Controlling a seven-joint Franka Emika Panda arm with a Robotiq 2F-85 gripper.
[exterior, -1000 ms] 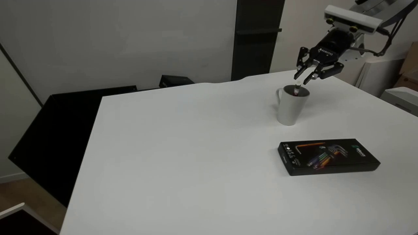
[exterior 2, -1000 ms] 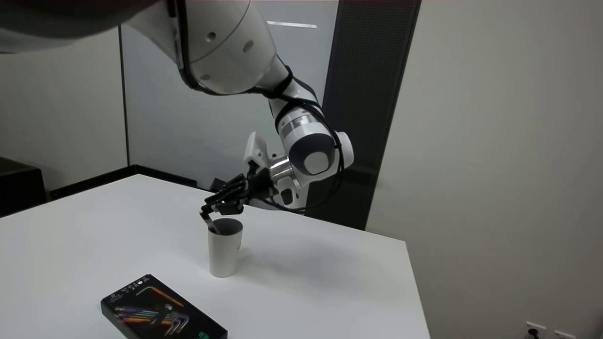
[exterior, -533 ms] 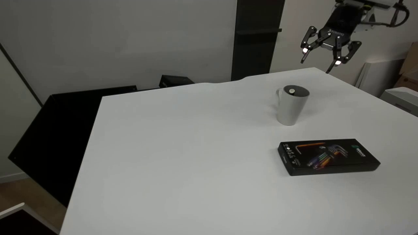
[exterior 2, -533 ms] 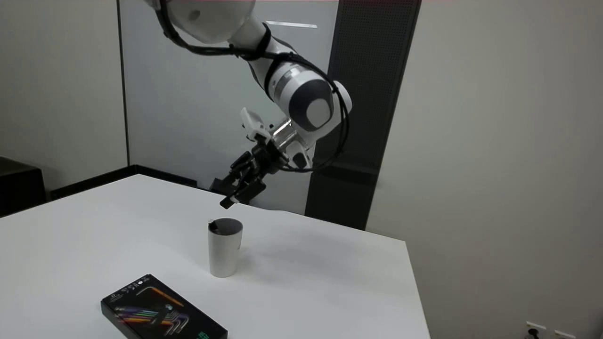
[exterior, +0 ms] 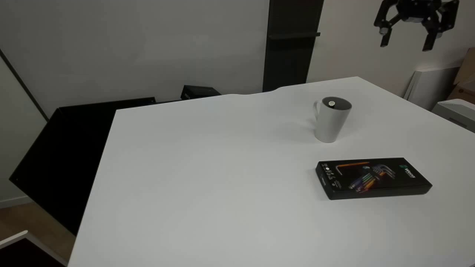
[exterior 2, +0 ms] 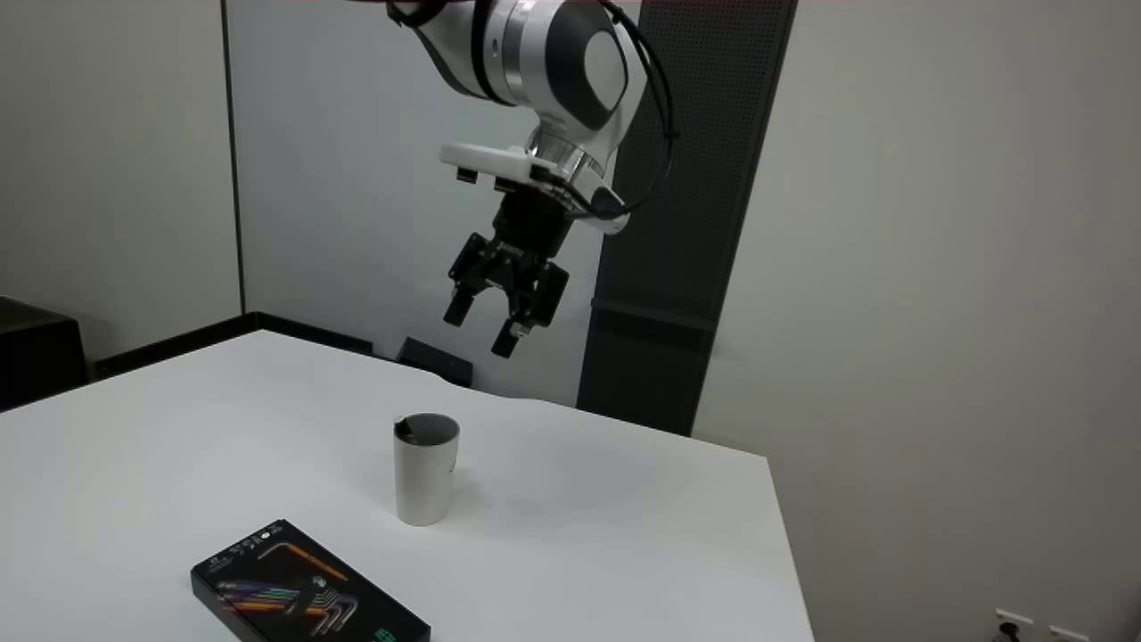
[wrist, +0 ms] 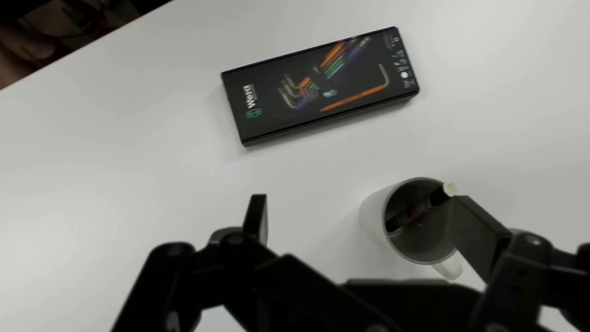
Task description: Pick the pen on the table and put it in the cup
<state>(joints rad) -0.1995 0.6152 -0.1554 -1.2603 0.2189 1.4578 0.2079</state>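
Observation:
The pen (wrist: 439, 197) leans inside the cup (wrist: 374, 214), its dark body across the opening and its pale end at the rim. Only that pale end and a bit of black pen (exterior: 331, 104) show above the grey interior in an exterior view. The whitish cup (exterior 2: 422, 481) stands upright on the white table (exterior: 207, 170). High above the table and away from the cup, my gripper (exterior: 407, 43) is open. Nothing sits between its wide-apart fingertips, also seen on the gripper (exterior 2: 481, 328). In the wrist view one finger (wrist: 479, 230) covers part of the cup.
A flat black box (exterior: 373, 178) with coloured tool pictures lies on the table near the cup. The cup's handle (exterior: 316, 108) sticks out on one side. Beyond the table's edge stand a wall, a dark panel (exterior: 293, 44) and a pale box (exterior: 458, 113).
The gripper has opened wider, let go of the pen and risen well away from the cup, turning as it went. The pen has sunk lower into the cup; cup and box stayed put.

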